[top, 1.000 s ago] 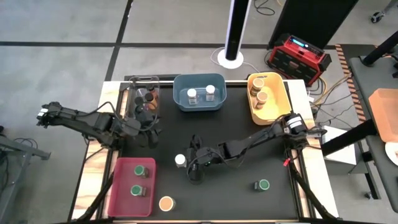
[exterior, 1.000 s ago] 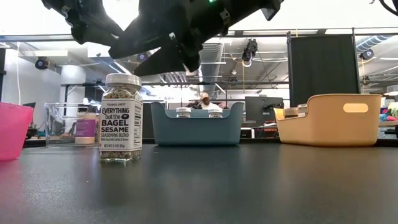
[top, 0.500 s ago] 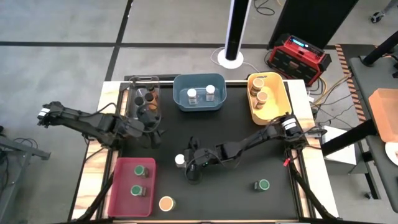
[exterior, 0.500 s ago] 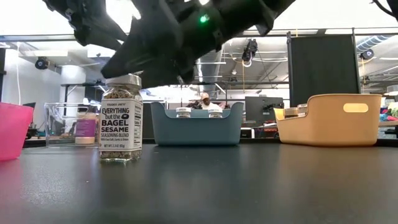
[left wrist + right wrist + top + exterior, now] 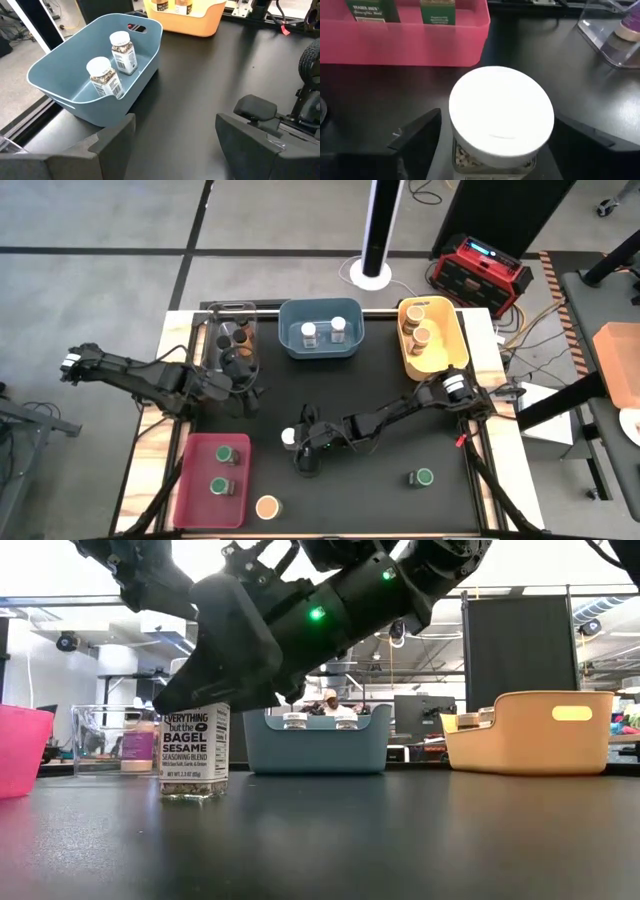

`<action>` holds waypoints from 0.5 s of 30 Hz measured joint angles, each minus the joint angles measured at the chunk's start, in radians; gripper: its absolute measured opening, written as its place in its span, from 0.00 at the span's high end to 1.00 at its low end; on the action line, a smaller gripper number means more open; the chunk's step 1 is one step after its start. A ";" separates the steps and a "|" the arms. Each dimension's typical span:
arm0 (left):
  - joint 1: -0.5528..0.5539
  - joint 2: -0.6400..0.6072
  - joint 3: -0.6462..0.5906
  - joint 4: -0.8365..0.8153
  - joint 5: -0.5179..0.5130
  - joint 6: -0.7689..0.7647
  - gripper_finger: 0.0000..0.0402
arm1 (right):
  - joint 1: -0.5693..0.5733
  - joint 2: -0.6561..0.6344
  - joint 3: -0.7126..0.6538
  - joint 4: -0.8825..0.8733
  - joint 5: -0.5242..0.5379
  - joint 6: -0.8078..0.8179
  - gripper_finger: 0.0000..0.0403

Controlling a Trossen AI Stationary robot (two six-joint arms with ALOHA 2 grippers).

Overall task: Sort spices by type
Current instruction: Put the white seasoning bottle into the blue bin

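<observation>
The spice jar standing on the dark worktop carries a white label reading, in the low view, "but the BAGEL SESAME", then "SEASONING BLEND" in smaller letters; the line above is partly covered and the small print below is too fine to read. In the right wrist view, a green-labelled jar in the pink bin shows "TRADER JOE'S". Other labels are unreadable.
</observation>
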 joint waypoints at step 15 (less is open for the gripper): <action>0.000 0.000 0.000 0.000 0.000 0.008 0.35 | -0.006 -0.010 0.002 -0.009 -0.001 -0.028 0.53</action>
